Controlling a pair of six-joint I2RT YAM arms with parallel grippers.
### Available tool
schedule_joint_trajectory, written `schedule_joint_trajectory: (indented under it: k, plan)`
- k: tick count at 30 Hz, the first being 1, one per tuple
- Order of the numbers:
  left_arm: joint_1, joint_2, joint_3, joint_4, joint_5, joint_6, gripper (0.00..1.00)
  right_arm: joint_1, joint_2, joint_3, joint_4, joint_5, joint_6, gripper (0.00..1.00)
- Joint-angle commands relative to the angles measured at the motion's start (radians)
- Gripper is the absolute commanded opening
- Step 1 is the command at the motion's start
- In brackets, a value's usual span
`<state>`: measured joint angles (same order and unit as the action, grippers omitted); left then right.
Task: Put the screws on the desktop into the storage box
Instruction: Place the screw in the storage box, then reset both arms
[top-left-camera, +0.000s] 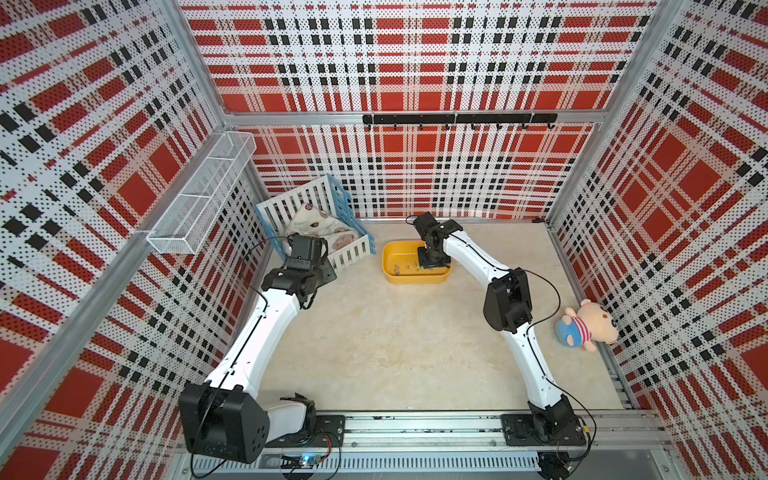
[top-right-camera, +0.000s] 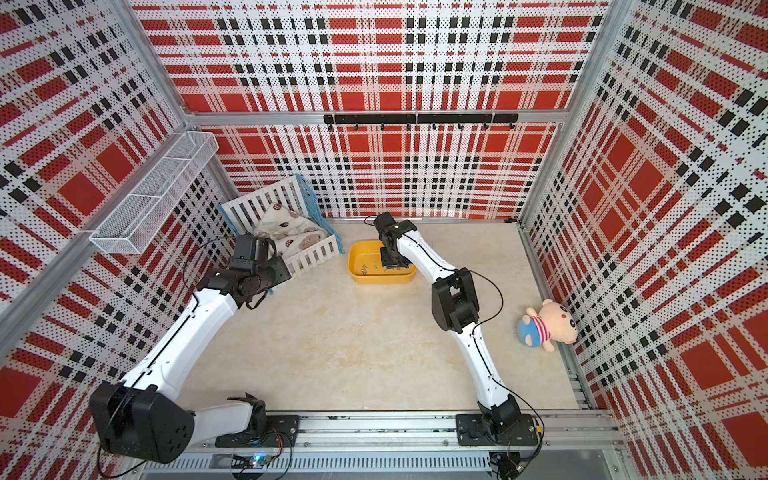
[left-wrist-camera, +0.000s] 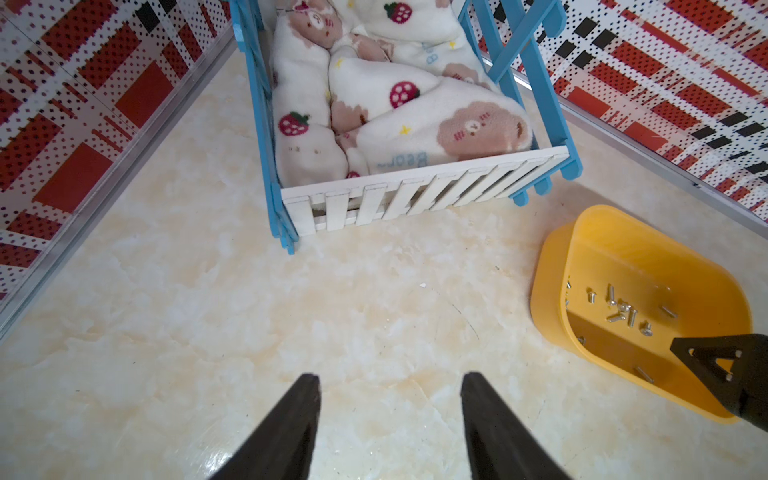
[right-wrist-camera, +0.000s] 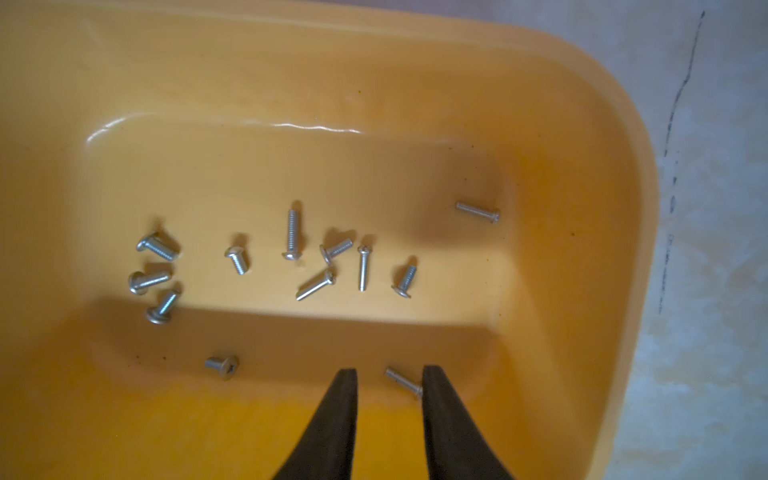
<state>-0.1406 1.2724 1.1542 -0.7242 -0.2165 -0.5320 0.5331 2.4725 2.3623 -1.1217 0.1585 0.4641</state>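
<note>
- The right arm (top-left-camera: 469, 257) bends over the yellow storage box (top-left-camera: 390, 272), which sits towards the back of the beige marble-look desk (top-left-camera: 395, 353). The right jaws hang inside the tub, as both top views show.
- From the right wrist, those jaws stand spread, with the black fingers (right-wrist-camera: 332, 419) apart and pinching nothing. One screw (right-wrist-camera: 402, 381) lies on the box floor in the gap. Its head end is at the edge of one finger, and it is not clear whether the two touch.
- Twelve silver screws (right-wrist-camera: 293, 235) lie loose on the floor of the box (right-wrist-camera: 582, 124). Three are bunched at one end and several are scattered across the middle. One lies apart near a corner, and a short one lies just beside the jaws.
- The left arm (top-left-camera: 266, 328) is held close to the crib. Its left jaws are spread over the desk (left-wrist-camera: 208, 311), fingers (left-wrist-camera: 291, 428) holding nothing. The box (left-wrist-camera: 548, 291) and its screws (left-wrist-camera: 621, 311) lie off to one side.
- A white-and-blue slatted crib (top-left-camera: 291, 208) stands in the back left corner near the box, with a bear-and-strawberry blanket (left-wrist-camera: 415, 124) inside.
- A plush toy (top-left-camera: 586, 324) lies against the right wall, well apart from the box.
- A white wire-mesh basket (top-left-camera: 199, 195) hangs on the left wall.
</note>
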Motion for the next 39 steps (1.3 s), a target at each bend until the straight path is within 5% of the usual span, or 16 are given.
schedule_joint_trajectory:
  k: [1,5,8,14,19,26,33,39]
  plan:
    - [0.012,-0.015,-0.008,0.021,0.005,0.016,0.61,0.000,-0.037,-0.001,0.000,0.014,0.001,0.36]
    - [0.025,-0.022,-0.007,0.031,-0.011,0.028,0.61,0.002,-0.205,-0.147,0.082,0.062,0.009,0.40]
    - [0.046,-0.040,-0.036,0.093,-0.039,0.052,0.62,0.001,-0.447,-0.438,0.309,0.155,-0.010,0.50]
    - [0.087,-0.090,-0.174,0.344,-0.042,0.093,0.70,-0.050,-0.823,-1.003,0.752,0.275,-0.153,0.77]
    - [0.092,-0.162,-0.355,0.633,-0.128,0.121,0.75,-0.133,-0.966,-1.276,0.939,0.303,-0.226,0.99]
    - [0.095,-0.257,-0.720,1.117,-0.300,0.251,0.84,-0.204,-1.073,-1.688,1.456,0.386,-0.384,1.00]
    - [0.146,-0.176,-0.759,1.216,-0.357,0.238,0.86,-0.282,-1.004,-1.838,1.772,0.383,-0.480,1.00]
    - [0.140,-0.156,-0.918,1.444,-0.428,0.201,0.87,-0.354,-1.018,-1.998,2.031,0.238,-0.482,1.00]
